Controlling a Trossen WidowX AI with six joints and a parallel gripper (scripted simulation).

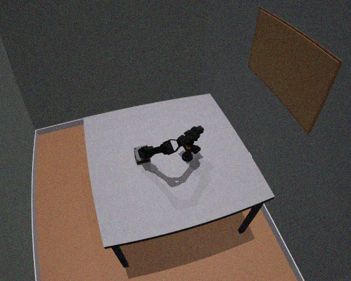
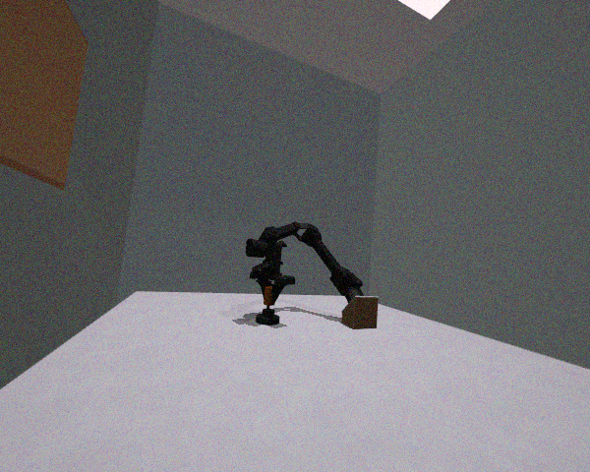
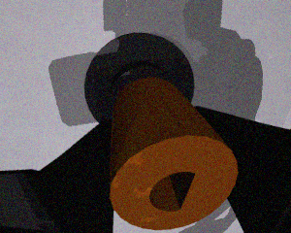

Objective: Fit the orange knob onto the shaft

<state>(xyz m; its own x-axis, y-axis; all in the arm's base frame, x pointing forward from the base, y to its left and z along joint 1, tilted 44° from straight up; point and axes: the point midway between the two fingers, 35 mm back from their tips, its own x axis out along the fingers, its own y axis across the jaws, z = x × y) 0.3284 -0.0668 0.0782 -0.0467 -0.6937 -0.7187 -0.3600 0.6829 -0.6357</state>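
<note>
Orange knob, a tapered plastic-looking piece (image 1: 188, 147) (image 2: 267, 295) (image 3: 175, 150), sits between the fingers of our black parallel-jaw gripper (image 1: 191, 148) (image 2: 268, 299) (image 3: 152, 120), which we have closed on it, the fingers standing partway apart at the knob's width. We hold the knob roughly upright above the dark round pedestal (image 1: 187, 156) (image 2: 267, 319) (image 3: 99, 83), which stands on the pale grey tabletop (image 1: 169, 211) (image 2: 295, 396) (image 3: 19, 97). In the exterior view we see a narrow dark stretch between the knob's lower end and the pedestal's broad base, so the knob is not down on that base. We cannot tell whether the shaft's tip has entered the hole from below. From the wrist we look onto the knob's wide round end face, where a D-shaped hole shows its straight side toward the right of that view. The knob's narrower far end covers the middle of the pedestal there, and we cannot see the shaft's flat side. Our black jointed arm (image 1: 159, 149) (image 2: 327, 256) arches from its mount down to the gripper, and its shadows spread over the tabletop.
</note>
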